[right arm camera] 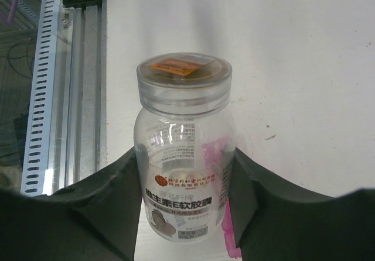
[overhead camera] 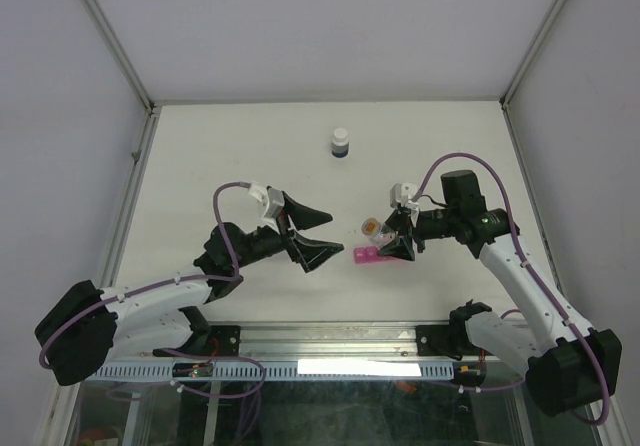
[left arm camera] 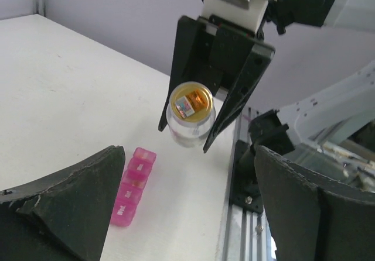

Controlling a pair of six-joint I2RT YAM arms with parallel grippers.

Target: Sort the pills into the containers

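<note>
Right gripper (overhead camera: pixel 392 238): closed around clear vial (right arm camera: pixel 183 155) with orange cap, lifted. Left gripper (overhead camera: pixel 338 233): wide open, empty. Pink pill organizer (left arm camera: pixel 133 185): on table (overhead camera: pixel 230 146), 5 o'clock of centre, beneath vial. Dark bottle (overhead camera: pixel 340 144): 12 o'clock.

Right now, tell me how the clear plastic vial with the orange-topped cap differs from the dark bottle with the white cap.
The clear plastic vial with the orange-topped cap is see-through; the dark bottle with the white cap looks opaque. The vial is gripped in the right arm's jaws; the bottle stands free on the white table. The vial is by the pink pill-organizer strip; the bottle is alone, farther back. Both are capped.
</note>
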